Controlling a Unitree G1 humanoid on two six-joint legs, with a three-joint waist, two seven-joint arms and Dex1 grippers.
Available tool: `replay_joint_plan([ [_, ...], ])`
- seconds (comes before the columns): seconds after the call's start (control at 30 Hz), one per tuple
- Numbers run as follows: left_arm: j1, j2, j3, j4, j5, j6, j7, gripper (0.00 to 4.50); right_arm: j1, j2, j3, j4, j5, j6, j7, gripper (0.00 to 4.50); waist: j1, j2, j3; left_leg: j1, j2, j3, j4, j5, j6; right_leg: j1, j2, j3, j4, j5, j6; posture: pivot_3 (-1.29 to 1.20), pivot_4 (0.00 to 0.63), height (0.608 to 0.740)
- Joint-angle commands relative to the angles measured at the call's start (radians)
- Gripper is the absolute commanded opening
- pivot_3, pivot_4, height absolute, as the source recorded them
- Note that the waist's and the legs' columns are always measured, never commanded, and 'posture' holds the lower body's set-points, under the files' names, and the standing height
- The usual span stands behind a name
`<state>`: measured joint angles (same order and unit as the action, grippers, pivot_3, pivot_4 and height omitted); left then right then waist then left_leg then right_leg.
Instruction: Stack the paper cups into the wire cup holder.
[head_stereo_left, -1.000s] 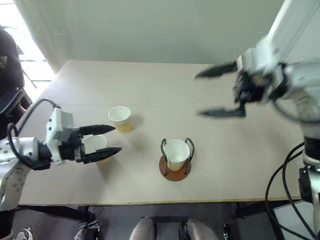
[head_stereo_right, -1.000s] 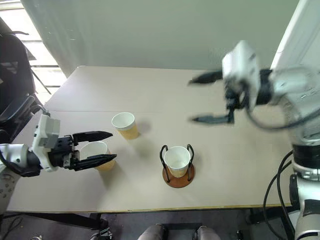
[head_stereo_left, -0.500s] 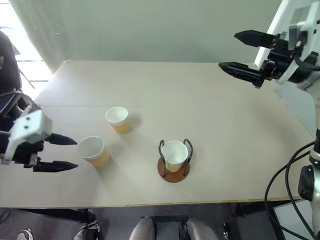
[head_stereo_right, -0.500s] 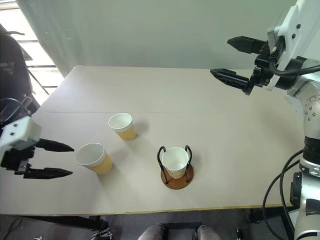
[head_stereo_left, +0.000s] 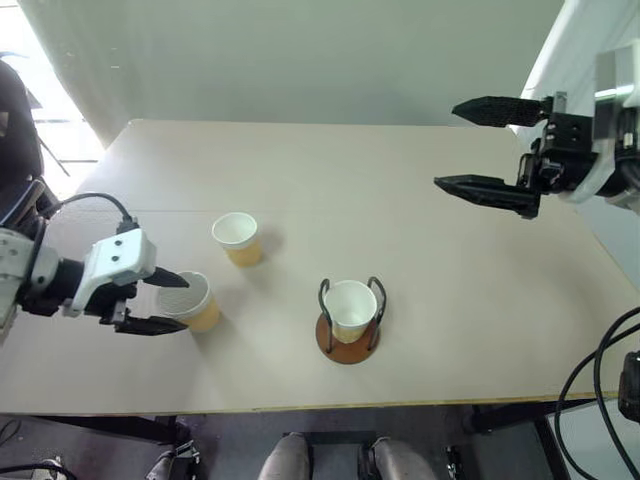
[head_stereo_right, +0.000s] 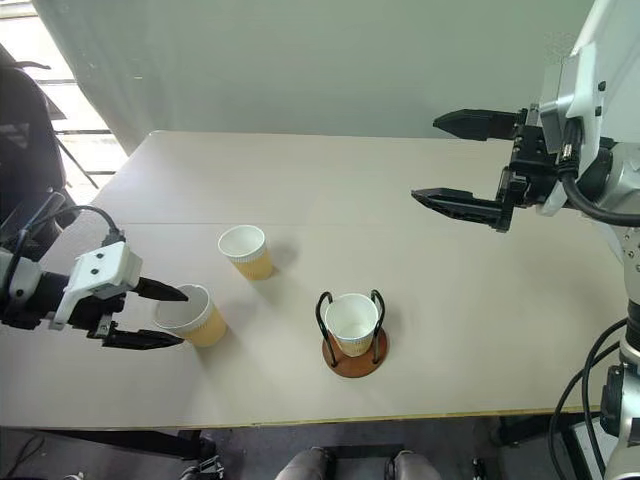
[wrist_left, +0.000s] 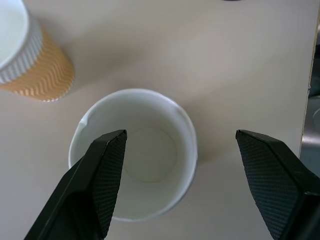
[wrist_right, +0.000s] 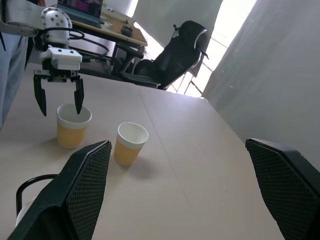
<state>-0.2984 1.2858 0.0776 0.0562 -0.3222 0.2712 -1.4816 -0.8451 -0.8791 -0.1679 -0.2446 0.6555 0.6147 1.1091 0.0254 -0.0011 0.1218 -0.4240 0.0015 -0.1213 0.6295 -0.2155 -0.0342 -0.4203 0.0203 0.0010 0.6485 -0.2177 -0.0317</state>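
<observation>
The left gripper (head_stereo_right: 160, 316), jaws wide apart and empty, straddles the rim of the near paper cup (head_stereo_right: 190, 315) on the table (head_stereo_right: 480, 300). A second cup (head_stereo_right: 246, 250) stands just beyond. A third cup (head_stereo_right: 352, 322) sits inside the wire cup holder (head_stereo_right: 355, 350). The right gripper (head_stereo_right: 440, 160) hangs high, fully spread, holding nothing.

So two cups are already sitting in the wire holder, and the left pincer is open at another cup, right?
Not quite: only one cup sits in the wire holder, as the left eye view shows. The left pincer is indeed open at another cup.
</observation>
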Motion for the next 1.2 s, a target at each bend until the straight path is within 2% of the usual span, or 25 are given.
replay_joint_plan([
  [0.03, -0.044, 0.0, -0.057, 0.069, 0.112, -0.113, 0.011, 3.76, -0.009, -0.02, -0.038, -0.038, 0.024, 0.006, -0.025, 4.45, -0.001, 0.0, 0.0, 0.0, 0.0, 0.0, 0.0, 0.002, 0.003, 0.0, 0.0, 0.0, 0.0, 0.0, 0.0, 0.0, 0.15, 0.74],
  [0.43, -0.221, -0.138, -0.202, 0.134, 0.188, -0.178, -0.045, 3.76, 0.033, -0.035, -0.051, -0.112, 0.069, 0.042, -0.063, 4.45, 0.004, 0.0, 0.0, -0.002, 0.0, 0.0, 0.0, 0.004, 0.008, 0.0, 0.0, 0.0, -0.002, 0.001, 0.002, 0.0, 0.15, 0.74],
  [0.77, -0.307, -0.157, -0.29, 0.23, 0.299, -0.322, -0.096, 3.76, 0.085, -0.057, -0.066, -0.176, 0.102, 0.06, -0.105, 4.45, 0.001, 0.0, 0.0, -0.002, 0.0, 0.0, 0.0, 0.006, 0.011, 0.0, 0.0, 0.0, -0.002, 0.002, 0.005, 0.0, 0.15, 0.74],
  [0.87, -0.333, -0.165, -0.319, 0.264, 0.343, -0.366, -0.097, 3.12, 0.099, -0.062, -0.074, -0.192, 0.11, 0.062, -0.116, 4.5, 0.001, 0.0, 0.0, -0.002, 0.0, 0.0, 0.001, 0.007, 0.012, 0.0, 0.0, 0.0, -0.002, 0.003, 0.007, 0.0, 0.15, 0.74],
  [1.03, -0.357, -0.174, -0.346, 0.3, 0.359, -0.403, -0.119, 1.33, 0.113, -0.07, -0.08, -0.204, 0.123, 0.066, -0.131, 4.5, 0.001, 0.0, 0.0, -0.003, 0.0, 0.0, 0.002, 0.008, 0.013, 0.0, 0.0, 0.0, -0.002, 0.004, 0.008, 0.0, 0.15, 0.74],
  [1.13, -0.379, -0.185, -0.372, 0.295, 0.329, -0.399, -0.133, 0.27, 0.189, -0.113, -0.115, -0.244, 0.154, 0.084, -0.083, 4.5, 0.008, 0.0, 0.0, -0.004, -0.001, 0.0, 0.002, 0.008, 0.013, 0.0, 0.0, 0.0, -0.002, 0.004, 0.008, 0.0, 0.15, 0.74],
  [1.17, -0.393, -0.189, -0.382, 0.296, 0.311, -0.391, -0.133, 0.04, 0.231, -0.137, -0.134, -0.261, 0.164, 0.085, -0.049, 4.5, 0.012, -0.001, 0.0, -0.004, -0.001, 0.0, 0.002, 0.008, 0.013, 0.0, 0.0, 0.0, -0.003, 0.004, 0.008, 0.0, 0.15, 0.74],
  [1.2, -0.417, -0.191, -0.397, 0.301, 0.286, -0.385, -0.133, 0.04, 0.28, -0.162, -0.16, -0.277, 0.172, 0.087, -0.02, 4.5, 0.018, -0.001, 0.0, -0.005, -0.001, 0.0, 0.002, 0.008, 0.014, 0.0, 0.0, 0.0, -0.003, 0.004, 0.009, 0.0, 0.15, 0.74],
])
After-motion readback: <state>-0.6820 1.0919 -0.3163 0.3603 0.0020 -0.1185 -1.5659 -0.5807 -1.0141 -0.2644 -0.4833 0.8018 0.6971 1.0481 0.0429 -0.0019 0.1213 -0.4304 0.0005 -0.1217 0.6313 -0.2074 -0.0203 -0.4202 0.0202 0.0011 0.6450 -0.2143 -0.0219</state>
